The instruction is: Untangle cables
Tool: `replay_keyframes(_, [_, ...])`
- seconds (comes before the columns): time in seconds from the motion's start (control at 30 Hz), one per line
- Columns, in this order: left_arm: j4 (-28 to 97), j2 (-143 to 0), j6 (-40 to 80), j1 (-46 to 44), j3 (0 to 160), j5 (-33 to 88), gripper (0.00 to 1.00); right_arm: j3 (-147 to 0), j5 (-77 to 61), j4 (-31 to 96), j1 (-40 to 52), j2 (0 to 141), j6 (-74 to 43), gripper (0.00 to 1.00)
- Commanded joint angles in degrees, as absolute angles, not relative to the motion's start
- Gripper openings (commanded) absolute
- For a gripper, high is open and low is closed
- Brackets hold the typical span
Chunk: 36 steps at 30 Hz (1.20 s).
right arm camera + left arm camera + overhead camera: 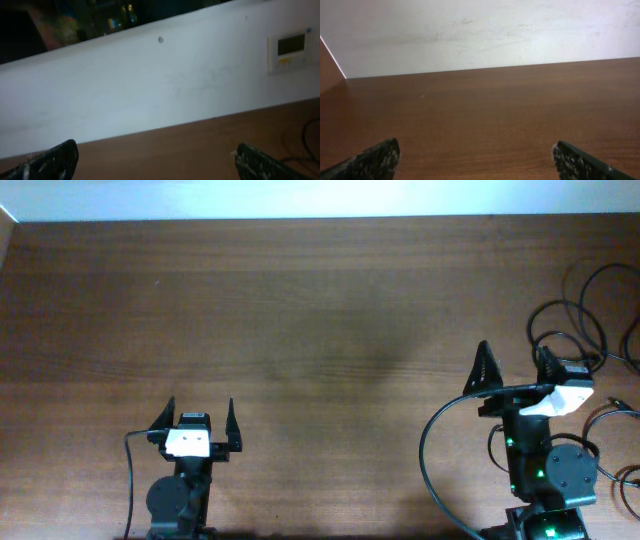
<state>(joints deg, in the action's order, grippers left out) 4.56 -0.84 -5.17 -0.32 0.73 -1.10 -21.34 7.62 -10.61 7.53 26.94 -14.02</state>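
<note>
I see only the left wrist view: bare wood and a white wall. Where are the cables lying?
Observer: The cables lie in loose loops at the right edge of the table.
Operator: Does the right pincer hold one?
Observer: No, the right pincer is open and empty, close beside the loops.
Operator: How far is my side from them?
Observer: The left pincer is open over bare wood, across the table from every cable.
</note>
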Motion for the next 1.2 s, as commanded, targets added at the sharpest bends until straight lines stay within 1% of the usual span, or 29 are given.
replay_keyframes(0.0, [4.8,-0.3,-6.1,-0.6,0.5,-1.3,0.99,-18.3,6.9,-11.4,7.0,25.8,-14.5,0.99])
replay_keyframes(0.3, [4.8,-0.3,-6.1,-0.6,0.5,-1.3,0.99,-12.3,6.8,-11.4,4.7,24.9,-14.5,0.99])
replay_keyframes(0.43, [4.8,-0.3,-6.1,-0.6,0.5,-1.3,0.99,-7.7,6.8,-12.2,4.7,20.0,-14.5,0.99])
replay_keyframes(0.57, [4.8,-0.3,-6.1,-0.6,0.5,-1.3,0.99,-0.4,6.6,-18.0,4.8,13.8,-14.5,0.99])
replay_keyframes(0.8, [4.8,-0.3,-6.1,-0.6,0.5,-1.3,0.99,-0.3,6.6,-16.1,4.7,11.4,-14.4,0.99])
replay_keyframes(0.93, [4.8,-0.3,-6.1,-0.6,0.5,-1.3,0.99,-0.3,5.6,-11.7,4.7,10.0,-13.5,0.99])
replay_keyframes(1.07, [4.8,-0.3,-6.1,-0.6,0.5,-1.3,0.99,-0.3,0.3,-0.2,4.7,1.1,-2.1,0.99])
replay_keyframes(1.17, [4.8,-0.3,-6.1,-0.6,0.5,-1.3,0.99,-0.3,-0.3,4.1,4.0,0.2,-0.6,0.99])
